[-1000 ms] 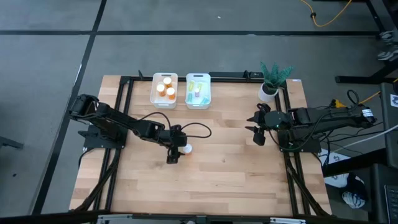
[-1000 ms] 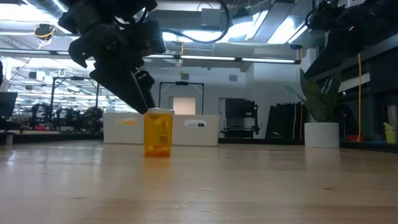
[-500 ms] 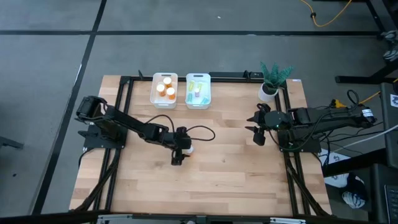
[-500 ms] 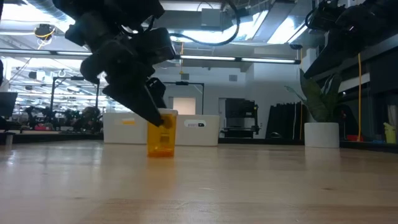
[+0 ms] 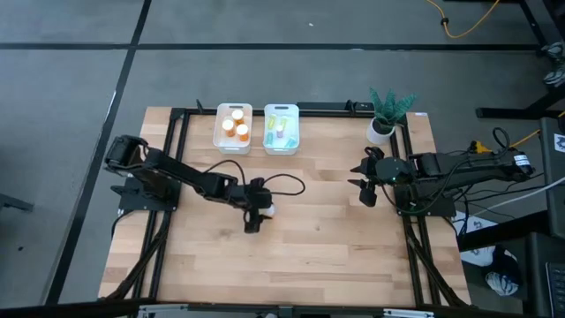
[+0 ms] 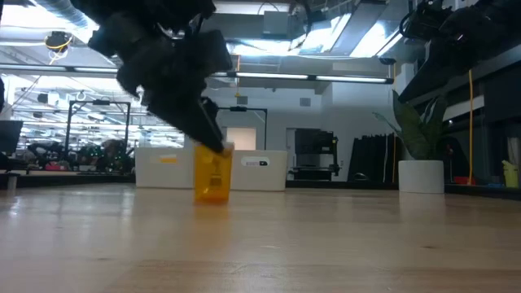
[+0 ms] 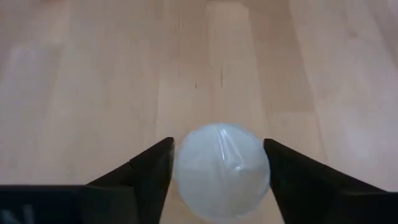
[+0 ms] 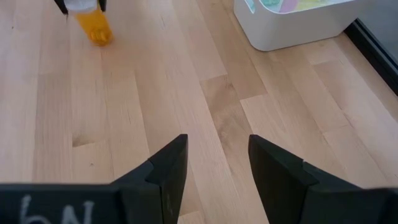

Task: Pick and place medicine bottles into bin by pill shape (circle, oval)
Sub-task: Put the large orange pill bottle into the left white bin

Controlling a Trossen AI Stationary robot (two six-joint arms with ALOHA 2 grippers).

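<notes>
An orange medicine bottle [image 6: 213,174] with a white cap [image 7: 221,169] stands near the table's middle [image 5: 267,211], tilted a little in the low view. It also shows in the right wrist view [image 8: 94,26]. My left gripper [image 5: 256,215] is down at it, its two fingers on either side of the cap. My right gripper [image 5: 365,183] hovers open and empty at the table's right side, well away from the bottle. My left gripper is closing on the bottle's white cap [image 7: 186,171], not yet pinched between the two fingers [image 7: 155,171]. The fingers come slanting down from the table's left [image 6: 207,134]. The bottle's base is at the tabletop [image 6: 213,198]; whether it rests there or is just clear, I cannot tell.
Two white bins stand at the table's far edge: the left one [image 5: 219,132] holds orange bottles, the right one [image 5: 295,132] pale bottles. A potted plant [image 5: 387,110] stands at the far right. Bare wood lies all around the bottle.
My left gripper has gone a little toward the table's right edge, and its fingers have come round the bottle's cap. The bottle has shifted slightly toward the right and now leans a little.
</notes>
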